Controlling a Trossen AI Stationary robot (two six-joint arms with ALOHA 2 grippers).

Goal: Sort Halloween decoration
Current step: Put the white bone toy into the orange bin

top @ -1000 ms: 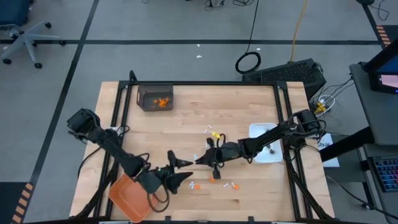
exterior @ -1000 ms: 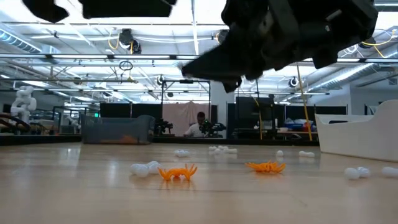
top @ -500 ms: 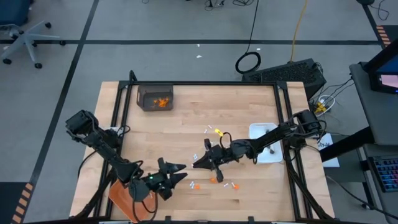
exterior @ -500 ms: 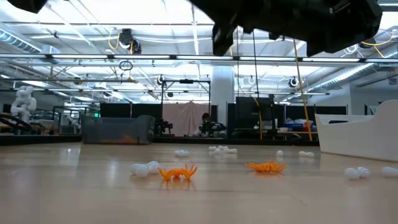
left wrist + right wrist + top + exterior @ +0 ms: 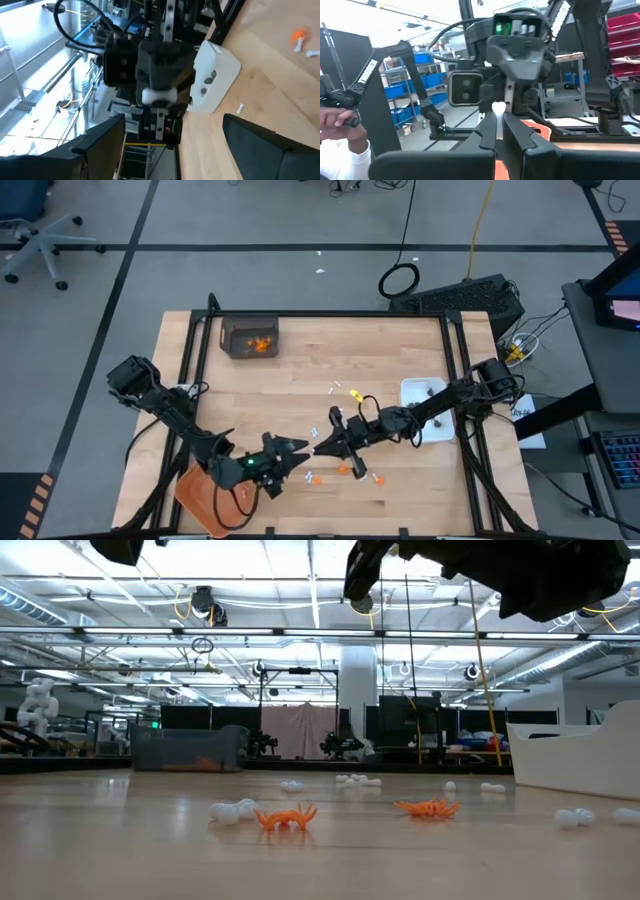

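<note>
Two dark robot arms meet over the near middle of the pale wooden table (image 5: 390, 350). The right gripper (image 5: 316, 448) is pinched tight on one small white stick (image 5: 498, 107) with knobby ends, like a tiny bone. The left gripper (image 5: 298, 455) faces it with its two fingers spread wide and nothing in them. The stick sits up in the air between the two grippers.

Other little pieces lie loose on the wood: two orange spidery bits (image 5: 286, 817) show up close from the low camera, plus several more white sticks (image 5: 228, 811). There is one clear bin (image 5: 249, 337) with orange bits inside, one white rectangular dish (image 5: 418, 391) and one orange tray (image 5: 203, 495).
</note>
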